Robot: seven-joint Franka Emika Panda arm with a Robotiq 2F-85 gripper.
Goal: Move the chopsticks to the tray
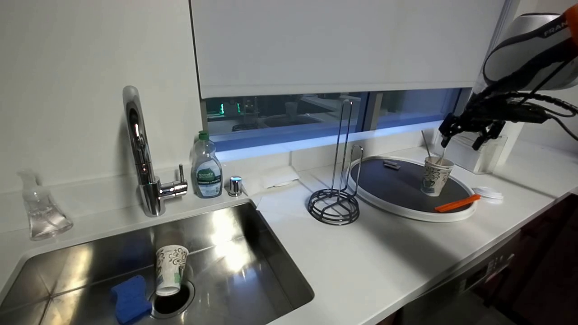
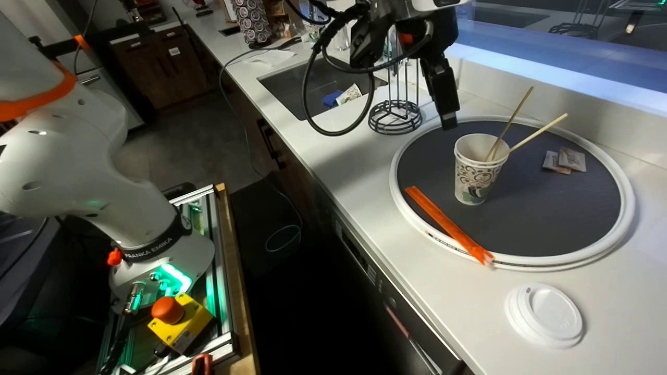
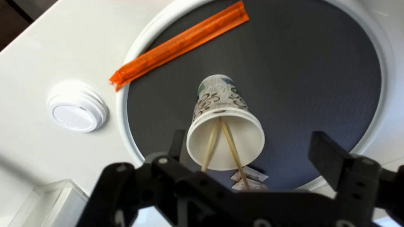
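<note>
Two thin, straight, pale wooden chopsticks (image 2: 538, 134): in the white, brown-swirled paper cup (image 2: 475, 174), which stands upright on the large, round, white-rimmed dark grey tray (image 2: 547, 219).
Jaws: of the black two-finger gripper (image 3: 248, 140), wide apart, higher than the cup, clamped on nothing.
Grasp: I judge this is the line-up. The pair appears nearer the finger (image 3: 176, 142) at the left of the wrist view, so I should shift that way, lower gently, and close just above the lip, where the V is narrow.
Lift: along the slant, lest the cup tip or ride up.
Laying down: flat, side by side, on bare grey.
Long axes: tilted; they converge inside the cup, lower tips hidden, upper ends splaying past the rim. In an exterior view both lean up rightward, one chopstick (image 2: 513, 119) steeper than its partner.
</note>
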